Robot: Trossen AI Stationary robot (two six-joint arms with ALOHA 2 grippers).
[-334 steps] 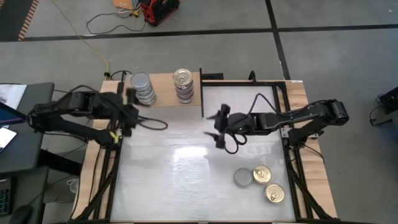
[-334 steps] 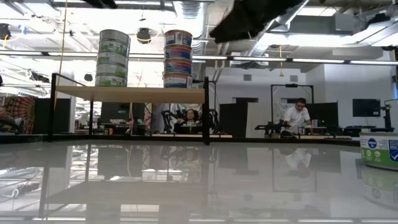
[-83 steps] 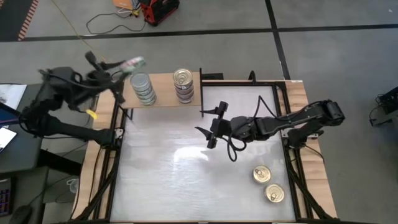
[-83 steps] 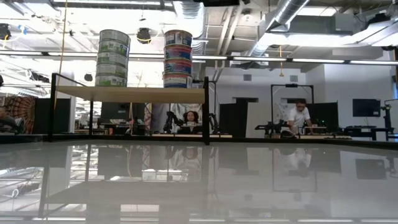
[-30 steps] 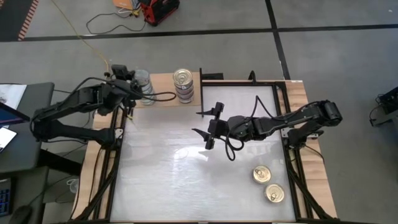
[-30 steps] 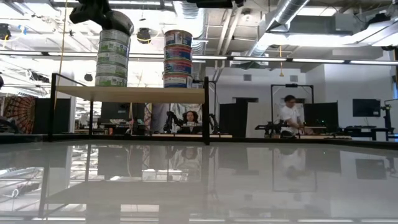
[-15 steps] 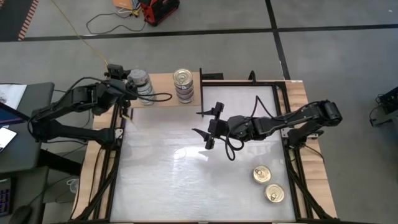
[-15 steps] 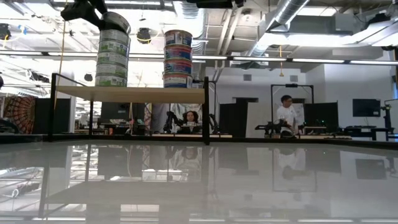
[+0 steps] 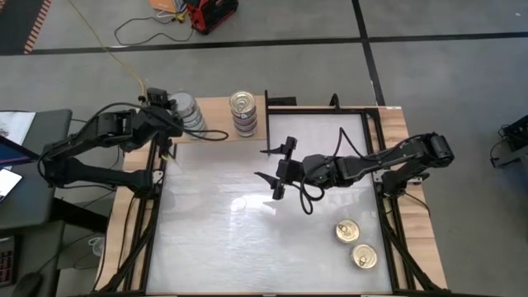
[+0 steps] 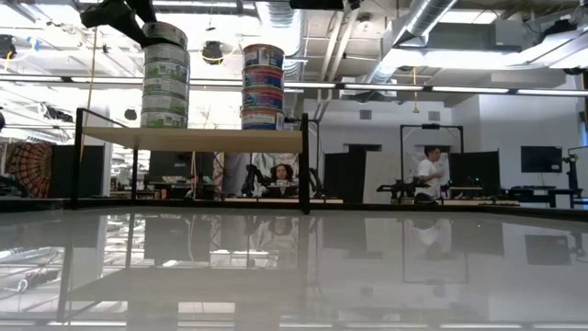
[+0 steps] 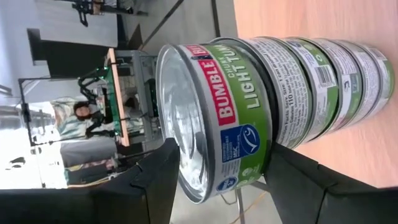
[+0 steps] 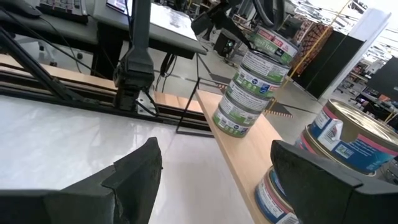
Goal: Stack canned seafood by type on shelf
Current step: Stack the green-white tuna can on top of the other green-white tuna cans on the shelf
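Since a second ago your left end effector [image 9: 169, 106] has stayed at the green-label stack [image 10: 165, 75], and its fingers now stand apart on either side of the top tin [image 11: 214, 118], which appears tilted on the stack and still in their grip. That stack of five silver-lidded tins stands at the left end of the shelf [image 9: 216, 132], with the blue-label stack [image 9: 243, 113] of gold-lidded tins just to its right, near the dark upright panel [image 9: 268, 124]. Two more gold-lidded tins [image 9: 347, 232] [image 9: 364, 256] lie on the white surface [image 9: 231, 247] at near right. Your right end effector [image 9: 276, 175] hangs over the middle of the surface, fingers apart and empty. Judge these tins as stiff, fairly dense and smooth-walled: take them across the round side wall, low on the label, since the lids are slick and the rims only nest shallowly. A tall stack will likely tip from a sideways nudge, so let go of the top tin, then draw the left arm straight back and away. The shelf's left and far edges are unguarded, while the surface between shelf and loose tins gives open room.
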